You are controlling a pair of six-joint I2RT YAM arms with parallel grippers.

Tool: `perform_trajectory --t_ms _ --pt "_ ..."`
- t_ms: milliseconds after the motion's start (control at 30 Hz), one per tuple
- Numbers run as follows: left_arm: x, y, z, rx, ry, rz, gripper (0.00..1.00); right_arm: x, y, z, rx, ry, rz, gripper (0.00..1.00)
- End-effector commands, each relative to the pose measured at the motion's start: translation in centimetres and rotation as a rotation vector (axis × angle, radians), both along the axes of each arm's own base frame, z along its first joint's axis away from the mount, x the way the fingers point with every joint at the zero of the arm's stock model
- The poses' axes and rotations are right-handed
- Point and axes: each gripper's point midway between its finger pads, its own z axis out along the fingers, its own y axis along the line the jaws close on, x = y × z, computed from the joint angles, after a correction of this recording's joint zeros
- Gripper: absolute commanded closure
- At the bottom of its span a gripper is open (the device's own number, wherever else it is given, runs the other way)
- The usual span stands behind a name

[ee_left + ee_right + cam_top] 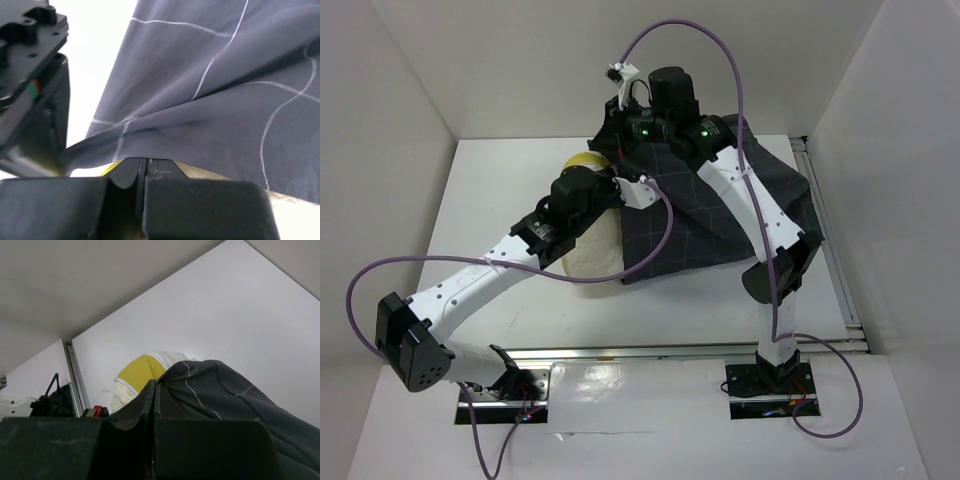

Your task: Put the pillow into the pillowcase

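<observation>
The dark grey pillowcase with light grid lines lies right of centre, draped over the pillow. The cream pillow sticks out at its left side, and the yellow band shows at the far end. My left gripper is shut on the pillowcase edge, and the cloth stretches taut from its tips. A sliver of pillow shows under the cloth. My right gripper is shut on the far edge of the pillowcase at its tips, right beside the pillow's yellow band.
White walls enclose the white table on three sides. A metal rail runs along the right edge and another along the front. The right arm's black wrist is close to the left gripper. Purple cables loop over both arms.
</observation>
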Motion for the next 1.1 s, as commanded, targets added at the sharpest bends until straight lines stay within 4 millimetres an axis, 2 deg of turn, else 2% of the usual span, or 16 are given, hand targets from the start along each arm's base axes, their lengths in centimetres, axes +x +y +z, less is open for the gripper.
perform_trajectory --t_ms 0,200,233,267,367,400,467,567,600,667,733,833,867,967,1000,1067 --pt "-0.8 -2.4 6.8 -0.18 -0.157 -0.072 1.0 -3.9 2.2 5.9 0.147 -0.06 0.143 1.0" --pt "-0.9 -3.3 5.6 -0.19 -0.117 -0.078 1.0 -4.4 2.2 5.8 0.157 -0.048 0.16 1.0" --pt "-0.8 -3.2 5.1 -0.183 -0.11 -0.069 1.0 -4.3 2.3 5.0 0.145 -0.03 0.159 0.94" --pt "-0.6 -3.4 4.6 -0.183 -0.097 -0.068 1.0 -4.3 2.0 4.7 0.134 -0.03 0.15 0.74" --pt "-0.6 -3.8 2.7 -0.165 -0.063 -0.061 1.0 -3.4 1.3 4.4 0.114 -0.048 0.071 0.43" --pt "-0.4 -3.8 2.1 -0.159 -0.058 -0.051 1.0 -3.0 0.4 4.9 0.111 -0.072 0.038 0.26" --pt "-0.5 -3.8 0.6 -0.159 -0.025 -0.047 1.0 -1.8 -0.9 5.6 0.103 -0.126 -0.046 0.17" --pt "0.0 -3.5 -2.2 -0.144 0.028 -0.022 1.0 0.9 -3.3 5.5 0.073 -0.167 -0.169 0.13" --pt "-0.1 -3.6 -2.2 -0.155 0.034 -0.02 1.0 1.8 -5.0 6.5 0.084 -0.19 -0.216 0.13" --pt "0.9 -3.0 -4.7 -0.138 0.089 0.022 1.0 3.3 -7.1 6.6 0.077 -0.196 -0.283 0.13" --pt "2.5 -2.0 -7.6 -0.148 0.169 0.084 1.0 4.6 -9.9 7.6 0.076 -0.223 -0.351 0.13" --pt "5.8 0.2 -9.9 -0.223 0.274 0.212 1.0 5.6 -12.9 8.0 0.064 -0.236 -0.416 0.13" --pt "7.6 0.4 -11.6 -0.219 0.331 0.257 1.0 6.2 -13.6 7.6 0.055 -0.23 -0.443 0.12" --pt "11.9 3.3 -14.1 -0.319 0.442 0.422 1.0 6.3 -14.9 7.6 0.035 -0.242 -0.462 0.12" --pt "14.4 4.7 -15.6 -0.367 0.509 0.515 1.0 6.5 -15.5 7.2 0.026 -0.231 -0.474 0.12" --pt "16.8 6.9 -17.0 -0.418 0.568 0.628 1.0 6.2 -15.9 6.7 0.003 -0.22 -0.47 0.12"
